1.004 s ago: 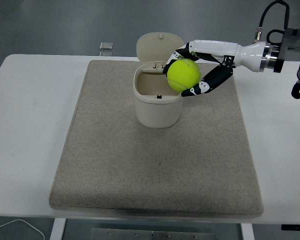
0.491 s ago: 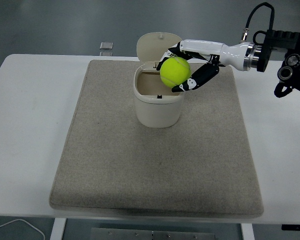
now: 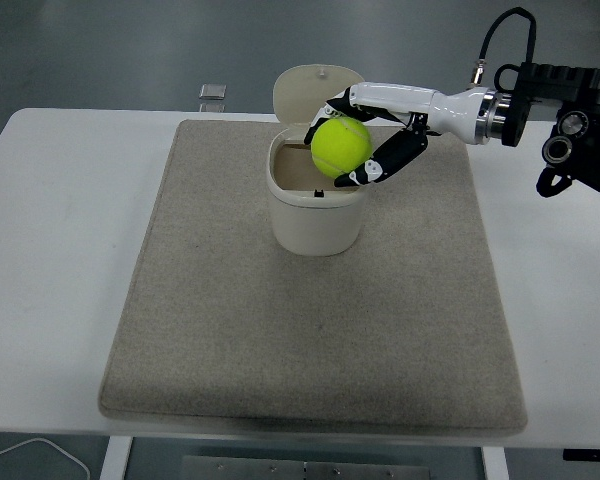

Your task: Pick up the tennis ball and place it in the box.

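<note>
The right hand [image 3: 365, 135] grips the tennis ball [image 3: 341, 146] over the right part of the open box [image 3: 315, 205] mouth; it should carry slightly farther past its fingertips, lower, then release.

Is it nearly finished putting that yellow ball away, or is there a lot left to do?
Nearly finished. The pick-up is done: the right hand grips the tennis ball off the mat. In hand now: the ball sits over the right side of the open box, whose lid stands up behind. Left: let go so it drops inside.
</note>
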Controlling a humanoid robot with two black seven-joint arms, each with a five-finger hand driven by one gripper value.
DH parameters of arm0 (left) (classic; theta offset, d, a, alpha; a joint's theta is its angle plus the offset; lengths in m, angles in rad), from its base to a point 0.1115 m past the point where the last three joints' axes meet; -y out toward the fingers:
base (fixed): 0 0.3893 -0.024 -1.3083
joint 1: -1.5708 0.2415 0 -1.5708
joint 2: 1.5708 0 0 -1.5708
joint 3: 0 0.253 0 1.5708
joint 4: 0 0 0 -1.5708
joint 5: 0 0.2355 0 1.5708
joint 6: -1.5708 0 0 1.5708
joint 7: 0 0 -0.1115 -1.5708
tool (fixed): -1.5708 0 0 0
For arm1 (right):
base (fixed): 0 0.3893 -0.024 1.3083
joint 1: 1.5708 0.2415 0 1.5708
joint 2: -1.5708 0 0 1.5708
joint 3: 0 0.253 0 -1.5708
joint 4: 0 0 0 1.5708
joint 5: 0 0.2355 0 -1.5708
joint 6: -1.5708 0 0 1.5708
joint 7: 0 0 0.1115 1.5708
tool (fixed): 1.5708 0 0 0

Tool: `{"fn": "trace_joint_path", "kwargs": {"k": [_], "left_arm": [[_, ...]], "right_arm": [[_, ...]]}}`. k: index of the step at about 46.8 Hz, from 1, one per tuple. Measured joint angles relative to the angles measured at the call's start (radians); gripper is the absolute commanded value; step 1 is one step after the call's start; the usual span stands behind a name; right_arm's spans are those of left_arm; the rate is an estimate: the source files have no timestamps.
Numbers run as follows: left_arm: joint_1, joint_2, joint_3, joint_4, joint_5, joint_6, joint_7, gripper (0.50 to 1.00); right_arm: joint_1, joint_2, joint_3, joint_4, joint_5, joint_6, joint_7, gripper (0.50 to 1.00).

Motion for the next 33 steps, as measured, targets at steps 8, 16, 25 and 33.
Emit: {"fn": "trace_joint_path", "kwargs": {"k": [8, 16, 25, 33], "left_arm": [[0.0, 0.0, 0.0, 0.0, 0.0, 0.0, 0.0, 0.992], [0.0, 0.0, 0.0, 0.0, 0.001, 0.0, 0.0, 0.992], [0.0, 0.0, 0.0, 0.0, 0.001, 0.0, 0.0, 0.992], [0.0, 0.0, 0.0, 0.0, 0.001, 0.0, 0.0, 0.992]], "right_arm": [[-0.001, 0.002, -0.002, -0.001, -0.001, -0.015, 0.0, 0.721], [-0.004, 0.002, -0.006, 0.0, -0.001, -0.022, 0.0, 0.754], [-0.007, 0.002, -0.009, 0.0, -0.002, -0.02, 0.001, 0.787], [-0.009, 0.004, -0.009, -0.001, -0.002, -0.02, 0.002, 0.793]]}}
